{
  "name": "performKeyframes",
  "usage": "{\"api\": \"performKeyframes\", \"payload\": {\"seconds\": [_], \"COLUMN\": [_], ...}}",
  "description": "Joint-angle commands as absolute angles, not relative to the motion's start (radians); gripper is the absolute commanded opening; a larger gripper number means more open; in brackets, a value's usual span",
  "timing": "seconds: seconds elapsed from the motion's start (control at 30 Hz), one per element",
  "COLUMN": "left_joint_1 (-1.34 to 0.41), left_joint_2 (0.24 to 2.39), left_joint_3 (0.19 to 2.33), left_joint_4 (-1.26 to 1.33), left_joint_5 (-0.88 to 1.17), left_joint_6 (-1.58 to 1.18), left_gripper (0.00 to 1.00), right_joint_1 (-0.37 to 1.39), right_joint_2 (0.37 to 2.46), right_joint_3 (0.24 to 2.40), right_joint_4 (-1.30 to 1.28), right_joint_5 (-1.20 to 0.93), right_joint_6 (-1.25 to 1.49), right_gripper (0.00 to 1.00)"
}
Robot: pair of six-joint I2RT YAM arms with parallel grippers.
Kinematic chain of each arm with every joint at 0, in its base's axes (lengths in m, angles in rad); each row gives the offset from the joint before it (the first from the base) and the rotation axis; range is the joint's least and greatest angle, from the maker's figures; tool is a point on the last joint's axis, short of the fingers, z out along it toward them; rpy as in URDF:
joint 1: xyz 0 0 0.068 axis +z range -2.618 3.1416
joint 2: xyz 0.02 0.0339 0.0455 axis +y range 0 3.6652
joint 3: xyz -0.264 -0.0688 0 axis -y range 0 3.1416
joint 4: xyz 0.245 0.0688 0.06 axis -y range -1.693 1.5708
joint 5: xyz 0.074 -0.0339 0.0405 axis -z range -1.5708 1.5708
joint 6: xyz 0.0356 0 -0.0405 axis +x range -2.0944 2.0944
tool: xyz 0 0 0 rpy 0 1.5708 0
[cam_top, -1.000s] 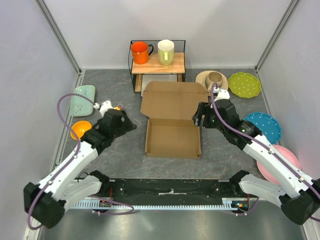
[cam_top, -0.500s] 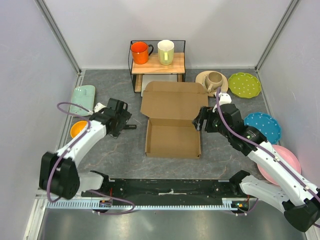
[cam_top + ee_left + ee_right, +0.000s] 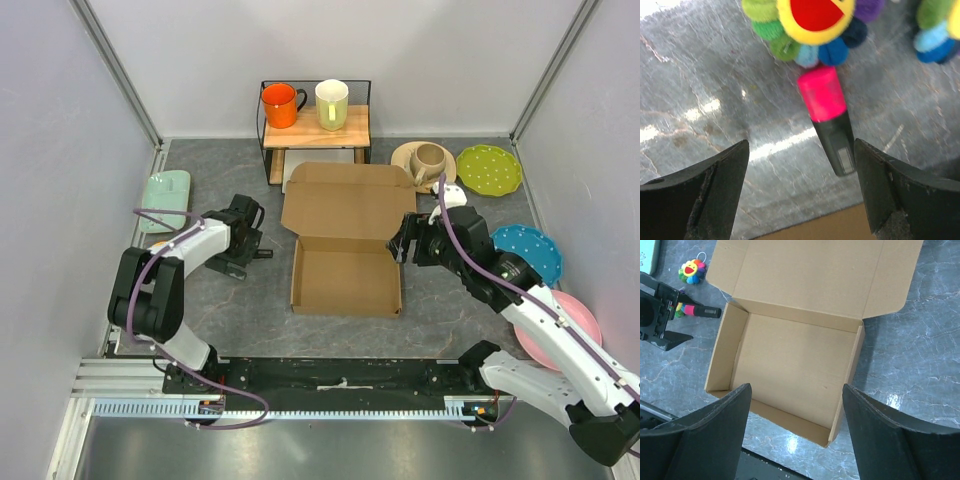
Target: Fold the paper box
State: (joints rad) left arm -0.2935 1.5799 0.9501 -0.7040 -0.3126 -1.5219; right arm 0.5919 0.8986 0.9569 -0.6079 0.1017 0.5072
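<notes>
The paper box (image 3: 345,275) is brown cardboard and lies in the middle of the table. Its shallow tray has its walls up, and the lid (image 3: 350,205) lies open flat toward the back. My left gripper (image 3: 245,240) is open and empty, low over the table left of the box. In the left wrist view, my left gripper (image 3: 800,165) is over the pink and black marker, with a strip of the box's cardboard (image 3: 840,227) at the bottom. My right gripper (image 3: 408,240) is open and empty at the box's right wall. In the right wrist view, my right gripper (image 3: 797,390) hangs above the tray (image 3: 790,355).
A pink and black marker (image 3: 827,117) and a flower plush toy (image 3: 815,20) lie left of the box. A rack with an orange mug (image 3: 282,103) and a cream mug (image 3: 332,103) stands behind. Green (image 3: 489,170), blue (image 3: 530,250) and pink (image 3: 560,325) plates lie at the right.
My left arm has folded down and back, and its gripper has shifted slightly toward the box. My right gripper has barely moved. The box has not moved.
</notes>
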Motion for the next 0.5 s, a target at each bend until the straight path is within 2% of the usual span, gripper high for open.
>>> {"api": "performKeyframes", "payload": {"seconds": [0.0,0.2,0.3,0.33,0.47], "left_joint_1": [-0.259,-0.247,-0.245,-0.247,-0.248], "left_joint_2": [1.649,1.703,1.721,1.723,1.665], "left_joint_3": [0.979,0.974,0.976,0.965,0.887], "left_joint_4": [-0.686,-0.655,-0.652,-0.653,-0.631], "left_joint_5": [-0.319,-0.295,-0.281,-0.269,-0.262], "left_joint_6": [-1.578,-1.583,-1.556,-1.543,-1.503], "left_gripper": [0.91,0.86,0.77,0.71,0.56], "right_joint_1": [0.597,0.594,0.595,0.597,0.595], "right_joint_2": [0.873,0.861,0.867,0.868,0.877], "right_joint_3": [1.006,1.002,1.003,1.006,1.016], "right_joint_4": [-0.647,-0.672,-0.673,-0.673,-0.667], "right_joint_5": [0.144,0.121,0.123,0.124,0.146], "right_joint_6": [0.499,0.52,0.523,0.523,0.514], "right_gripper": [0.81,0.81,0.81,0.8,0.8]}}
